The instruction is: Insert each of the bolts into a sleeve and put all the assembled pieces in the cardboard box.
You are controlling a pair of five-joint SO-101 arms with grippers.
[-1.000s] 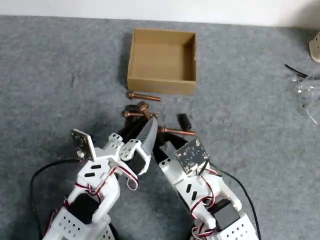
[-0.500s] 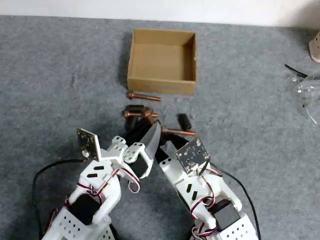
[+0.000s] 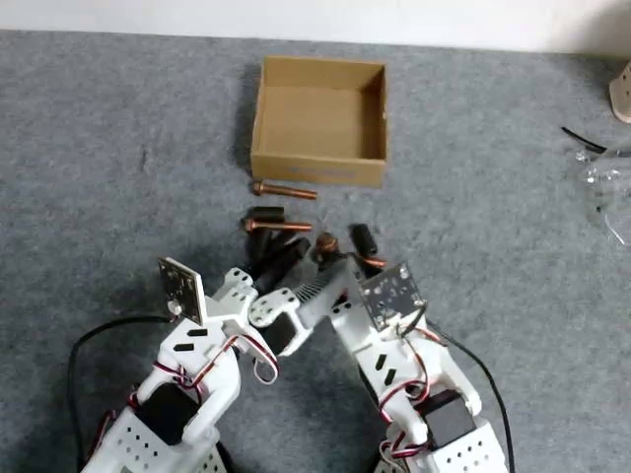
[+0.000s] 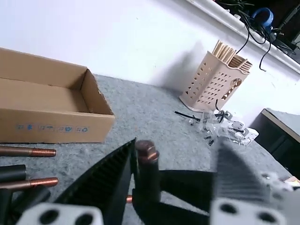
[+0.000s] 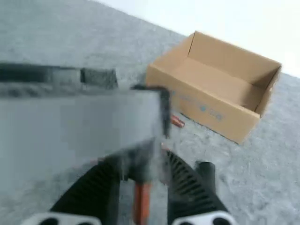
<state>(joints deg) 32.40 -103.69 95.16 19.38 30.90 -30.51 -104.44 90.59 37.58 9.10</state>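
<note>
Right gripper (image 5: 143,176) looks clamped on a bolt (image 5: 141,206), though that view's pretty blurry. Left gripper (image 4: 176,161) is spread wide around the bolt's black sleeve (image 4: 149,180), near the cardboard box (image 3: 317,169) on the worktop (image 3: 118,148).

The left arm (image 3: 187,379) and right arm (image 3: 419,389) are built of white shells marked with black slots. Red, white and black wires (image 3: 258,357) are looped at the joints. The left hand (image 4: 176,159) is fitted with ribbed fingers (image 4: 101,180), black and grey.
</note>
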